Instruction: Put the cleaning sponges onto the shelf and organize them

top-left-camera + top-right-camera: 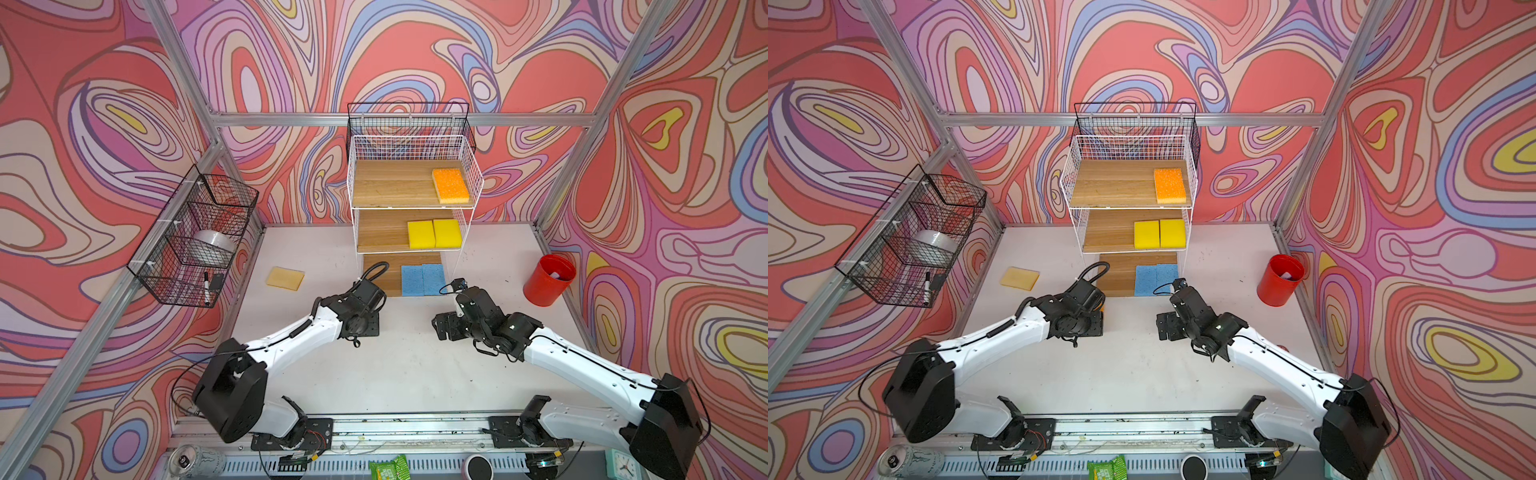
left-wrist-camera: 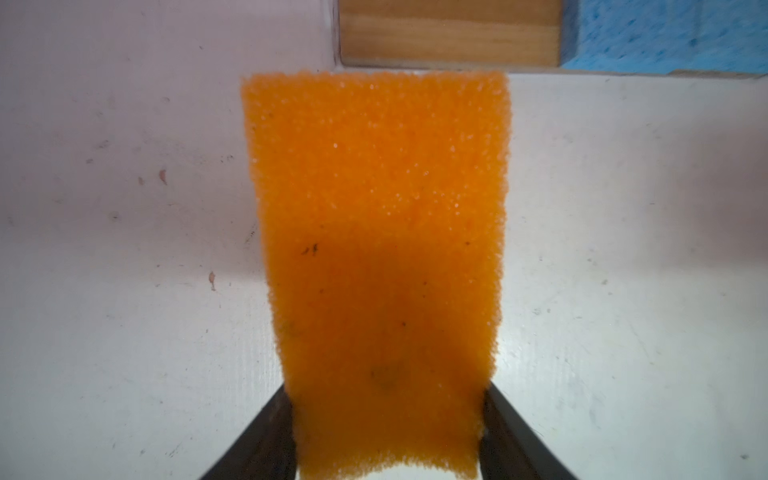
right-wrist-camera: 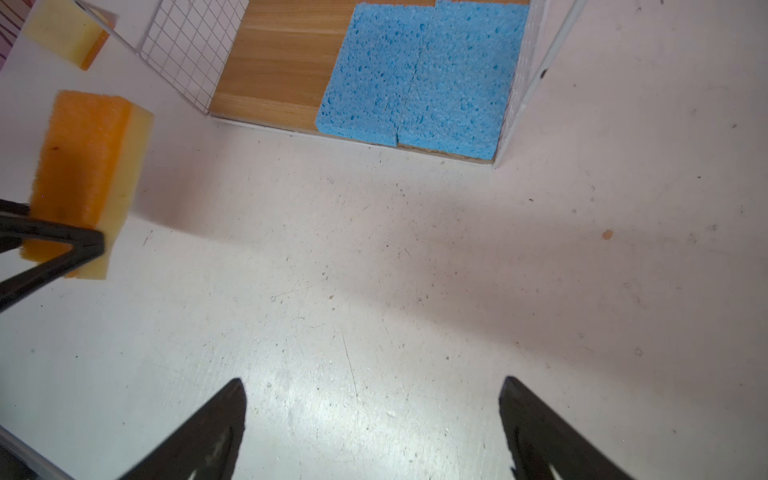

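My left gripper (image 2: 386, 388) is shut on an orange sponge (image 2: 378, 232) with a pale tan side (image 3: 133, 166), holding it by its long edges in front of the shelf (image 1: 390, 183). In both top views the arm hides this grip. On the top board lies another orange sponge (image 1: 451, 185). Two yellow sponges (image 1: 434, 234) sit side by side on the middle board, and two blue sponges (image 3: 419, 75) on the bottom one. A sponge lies tan side up (image 1: 285, 278) on the table to the left. My right gripper (image 3: 374, 379) is open and empty over bare table.
A red cup (image 1: 548, 280) stands at the right of the table. One black wire basket (image 1: 195, 241) with a tape roll and a marker hangs on the left frame, and another (image 1: 409, 124) behind the shelf. A can (image 1: 195, 459) and a green packet (image 1: 388, 469) lie at the front edge.
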Motion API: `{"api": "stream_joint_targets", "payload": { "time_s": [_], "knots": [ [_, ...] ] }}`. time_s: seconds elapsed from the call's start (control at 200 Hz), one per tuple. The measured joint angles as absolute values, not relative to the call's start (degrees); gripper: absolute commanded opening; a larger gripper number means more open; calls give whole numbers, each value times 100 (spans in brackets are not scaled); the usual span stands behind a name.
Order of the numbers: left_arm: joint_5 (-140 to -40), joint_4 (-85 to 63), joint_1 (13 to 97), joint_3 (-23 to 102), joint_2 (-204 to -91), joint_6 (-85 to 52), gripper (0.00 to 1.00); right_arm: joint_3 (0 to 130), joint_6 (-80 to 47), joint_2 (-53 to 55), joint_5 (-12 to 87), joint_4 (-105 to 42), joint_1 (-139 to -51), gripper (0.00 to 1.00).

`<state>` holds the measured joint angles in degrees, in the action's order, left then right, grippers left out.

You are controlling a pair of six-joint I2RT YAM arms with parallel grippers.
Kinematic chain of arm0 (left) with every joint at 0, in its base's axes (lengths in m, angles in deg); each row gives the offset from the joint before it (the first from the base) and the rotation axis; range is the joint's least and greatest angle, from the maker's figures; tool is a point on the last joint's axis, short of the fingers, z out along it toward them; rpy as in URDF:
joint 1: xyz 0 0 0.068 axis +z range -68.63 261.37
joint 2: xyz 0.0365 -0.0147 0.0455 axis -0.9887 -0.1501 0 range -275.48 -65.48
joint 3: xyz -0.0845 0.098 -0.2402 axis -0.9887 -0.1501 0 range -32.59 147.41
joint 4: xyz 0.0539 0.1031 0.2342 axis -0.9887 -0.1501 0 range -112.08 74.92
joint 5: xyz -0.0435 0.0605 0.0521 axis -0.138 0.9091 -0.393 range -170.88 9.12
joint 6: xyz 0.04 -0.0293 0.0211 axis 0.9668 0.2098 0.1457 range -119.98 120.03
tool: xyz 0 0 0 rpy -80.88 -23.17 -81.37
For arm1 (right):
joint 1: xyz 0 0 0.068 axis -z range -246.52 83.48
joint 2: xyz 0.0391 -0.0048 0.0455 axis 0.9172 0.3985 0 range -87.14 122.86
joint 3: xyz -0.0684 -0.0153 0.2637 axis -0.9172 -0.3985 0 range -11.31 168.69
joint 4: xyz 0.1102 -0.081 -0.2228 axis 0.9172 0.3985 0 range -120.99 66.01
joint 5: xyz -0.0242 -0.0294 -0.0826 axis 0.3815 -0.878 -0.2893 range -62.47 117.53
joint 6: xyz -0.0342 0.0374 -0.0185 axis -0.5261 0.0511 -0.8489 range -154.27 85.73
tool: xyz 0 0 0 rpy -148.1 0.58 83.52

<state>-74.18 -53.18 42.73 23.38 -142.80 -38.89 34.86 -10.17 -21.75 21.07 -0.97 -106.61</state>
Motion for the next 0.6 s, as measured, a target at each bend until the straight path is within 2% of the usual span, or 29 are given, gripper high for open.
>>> {"api": "stream_joint_targets", "payload": {
  "time_s": [0.285,0.601],
  "knots": [
    [-7329,-6514,4190,3374,-12986,-3749,59,3567,-948,-2566,1949,85,-10661,98],
    [-7296,-7447,4099,4941,-12647,-3520,57,3705,-910,-2859,1799,301,-10661,98]
  ]
}}
